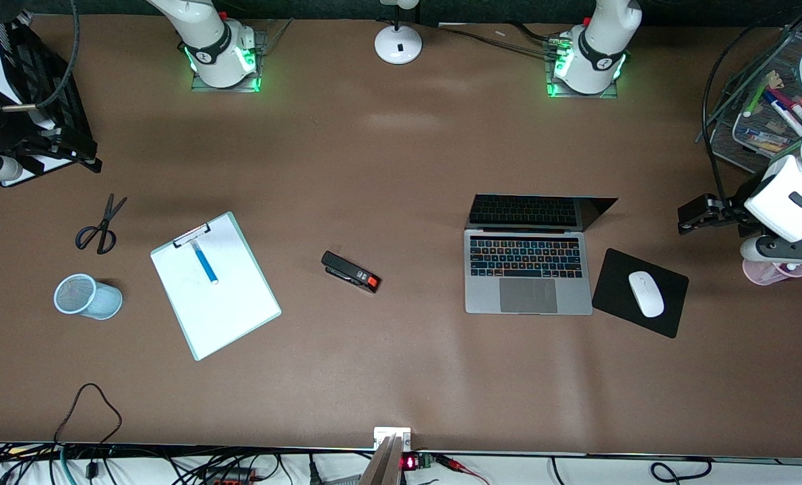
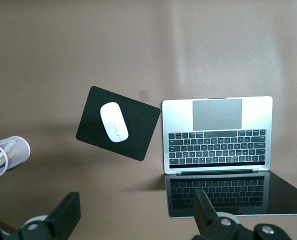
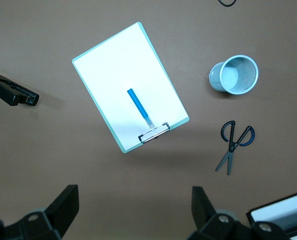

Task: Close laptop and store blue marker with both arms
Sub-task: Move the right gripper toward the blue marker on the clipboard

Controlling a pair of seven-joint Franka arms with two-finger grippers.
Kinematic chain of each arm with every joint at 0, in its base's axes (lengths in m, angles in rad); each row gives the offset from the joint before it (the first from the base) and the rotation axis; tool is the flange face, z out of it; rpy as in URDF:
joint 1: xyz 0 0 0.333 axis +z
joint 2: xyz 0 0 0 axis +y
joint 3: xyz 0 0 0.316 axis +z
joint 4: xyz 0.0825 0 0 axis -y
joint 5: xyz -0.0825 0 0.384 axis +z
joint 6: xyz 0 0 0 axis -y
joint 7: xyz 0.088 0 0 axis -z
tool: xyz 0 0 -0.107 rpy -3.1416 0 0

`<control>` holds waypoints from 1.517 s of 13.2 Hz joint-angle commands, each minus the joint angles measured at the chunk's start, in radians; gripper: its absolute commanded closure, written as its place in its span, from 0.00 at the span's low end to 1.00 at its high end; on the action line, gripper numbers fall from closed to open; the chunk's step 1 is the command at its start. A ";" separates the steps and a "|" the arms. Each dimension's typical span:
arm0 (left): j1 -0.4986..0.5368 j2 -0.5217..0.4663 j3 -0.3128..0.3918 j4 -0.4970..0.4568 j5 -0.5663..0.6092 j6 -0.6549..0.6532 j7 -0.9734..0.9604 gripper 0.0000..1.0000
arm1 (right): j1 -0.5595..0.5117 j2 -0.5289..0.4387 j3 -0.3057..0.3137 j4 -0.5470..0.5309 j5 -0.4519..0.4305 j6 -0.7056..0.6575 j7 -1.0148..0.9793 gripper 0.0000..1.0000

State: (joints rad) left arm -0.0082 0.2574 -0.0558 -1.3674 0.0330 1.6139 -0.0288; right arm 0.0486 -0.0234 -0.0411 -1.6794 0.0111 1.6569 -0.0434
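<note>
Laptop open, blue marker lying on the clipboard, both grippers high and empty.

The laptop has its trackpad toward the front camera. The blue marker lies on the clipboard, long axis running from clip toward the camera. Left gripper and right gripper hang above the table, fingers apart.

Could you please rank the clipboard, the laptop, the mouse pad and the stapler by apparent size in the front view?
1. laptop
2. clipboard
3. mouse pad
4. stapler
</note>
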 commanded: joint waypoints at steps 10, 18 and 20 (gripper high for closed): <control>0.005 -0.003 -0.006 0.002 0.015 -0.012 0.003 0.00 | -0.003 0.037 0.004 0.015 0.012 0.001 -0.003 0.00; 0.017 -0.001 0.001 -0.002 0.015 -0.009 0.006 0.00 | -0.010 0.256 0.003 0.012 0.003 0.104 -0.205 0.00; 0.017 0.000 0.001 -0.002 0.015 -0.009 0.003 0.00 | -0.010 0.305 0.004 0.010 0.003 0.170 -0.271 0.00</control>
State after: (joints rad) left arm 0.0057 0.2601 -0.0516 -1.3688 0.0331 1.6102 -0.0288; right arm 0.0446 0.2510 -0.0407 -1.6842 0.0110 1.7882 -0.2488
